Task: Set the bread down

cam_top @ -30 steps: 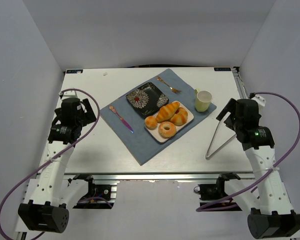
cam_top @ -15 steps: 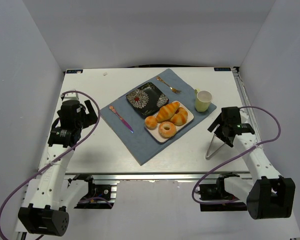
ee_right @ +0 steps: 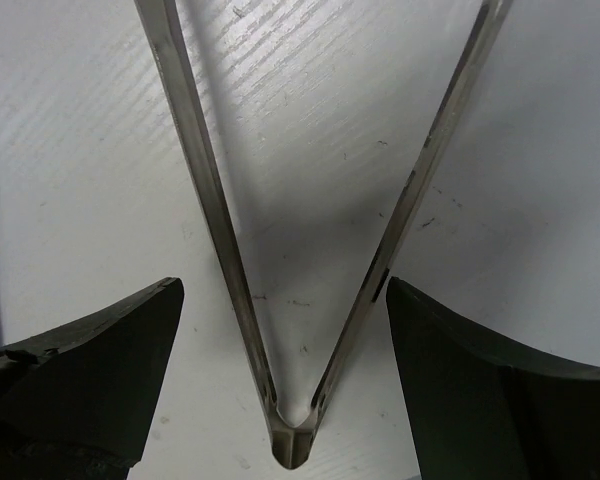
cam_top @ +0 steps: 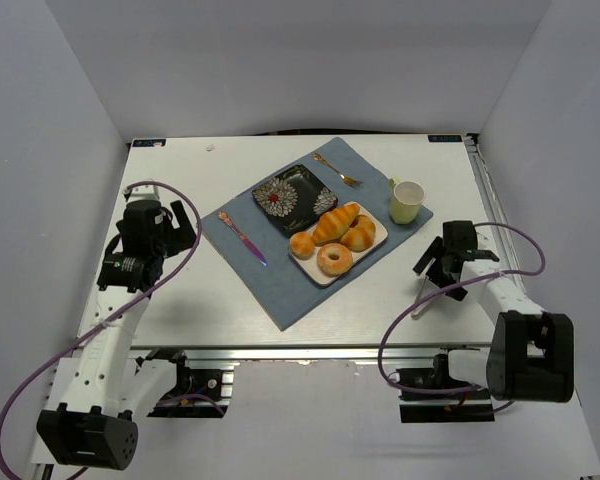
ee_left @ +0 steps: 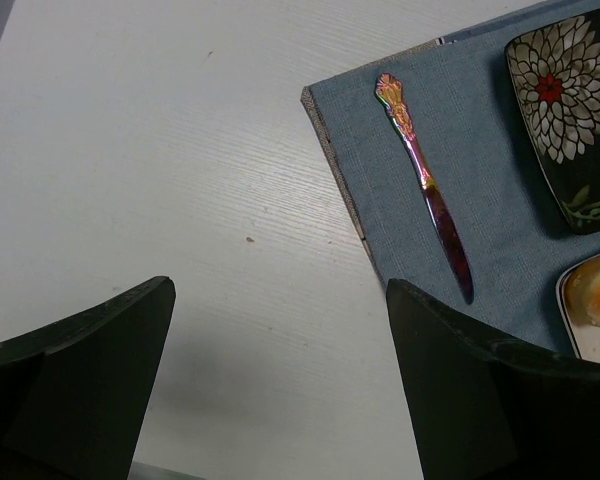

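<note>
The bread [cam_top: 334, 259] lies on the white plate [cam_top: 308, 266], filling it. Right gripper [ee_right: 280, 300]: fingers apart and empty, set either side of the metal tongs [ee_right: 200, 170]. Left gripper [ee_left: 280, 290]: fingers apart, holding nothing.

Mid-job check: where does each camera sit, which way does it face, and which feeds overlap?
Top external: fixed above and behind the arms, facing down over the table and bread; left arm and right arm both show.
Left wrist: on the left arm, facing down at the placemat corner and knife; the open left gripper frames the bottom.
Right wrist: on the right arm, facing straight down on the tongs; the open right gripper flanks their hinge.
Shared: top external also shows the knife and tongs.
</note>
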Tool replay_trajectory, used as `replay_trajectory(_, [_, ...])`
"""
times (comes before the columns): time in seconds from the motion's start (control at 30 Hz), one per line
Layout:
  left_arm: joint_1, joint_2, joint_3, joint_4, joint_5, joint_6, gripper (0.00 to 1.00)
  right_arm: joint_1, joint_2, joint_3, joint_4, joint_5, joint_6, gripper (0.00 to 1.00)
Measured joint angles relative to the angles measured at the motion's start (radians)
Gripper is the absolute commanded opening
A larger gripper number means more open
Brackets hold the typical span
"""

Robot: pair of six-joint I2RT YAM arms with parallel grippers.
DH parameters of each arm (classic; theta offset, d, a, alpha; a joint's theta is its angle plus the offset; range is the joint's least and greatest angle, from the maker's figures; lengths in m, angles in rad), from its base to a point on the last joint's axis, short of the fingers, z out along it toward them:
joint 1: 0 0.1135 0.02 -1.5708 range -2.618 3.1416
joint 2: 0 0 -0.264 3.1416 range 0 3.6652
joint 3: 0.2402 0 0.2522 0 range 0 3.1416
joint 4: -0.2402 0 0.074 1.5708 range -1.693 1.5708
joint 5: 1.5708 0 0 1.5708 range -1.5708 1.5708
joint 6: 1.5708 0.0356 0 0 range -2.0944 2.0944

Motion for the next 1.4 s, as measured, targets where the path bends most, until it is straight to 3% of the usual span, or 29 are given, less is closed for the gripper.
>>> replay_trajectory(0.37, [0.0,0.017,-0.013,0.002,-0.002,0.0,0.98,0.001,0.116,-0.006,0.076,0.002,-0.052,0.89])
replay_trajectory(0.47, [0.0,0.021,-0.013,0.002,-0.006,0.003,0.98,0.001,0.133,0.002,0.086,0.017,-0.068,0.86])
replay_trajectory(0.53, [0.0,0.023,-0.014,0.002,-0.01,0.004,0.98,0.002,0.14,0.003,0.093,0.03,-0.08,0.76])
replay_trajectory(0.6, [0.0,0.027,-0.014,0.002,-0.016,0.006,0.98,0.001,0.143,0.003,0.094,0.041,-0.086,0.74])
replay_trajectory(0.73, [0.0,0.031,-0.014,0.002,-0.029,0.012,0.98,0.002,0.145,0.003,0.098,0.051,-0.082,0.8])
replay_trajectory(0.83, [0.0,0.031,-0.014,0.002,-0.036,0.016,0.98,-0.008,0.149,0.003,0.109,0.053,-0.079,0.77])
replay_trajectory(1.17, [0.0,0.027,-0.014,-0.008,-0.058,0.026,0.98,-0.021,0.16,0.012,0.122,0.06,-0.019,0.86])
replay_trajectory(1.4, [0.0,0.025,-0.014,-0.02,-0.062,0.03,0.98,-0.022,0.158,0.012,0.125,0.07,0.03,0.83])
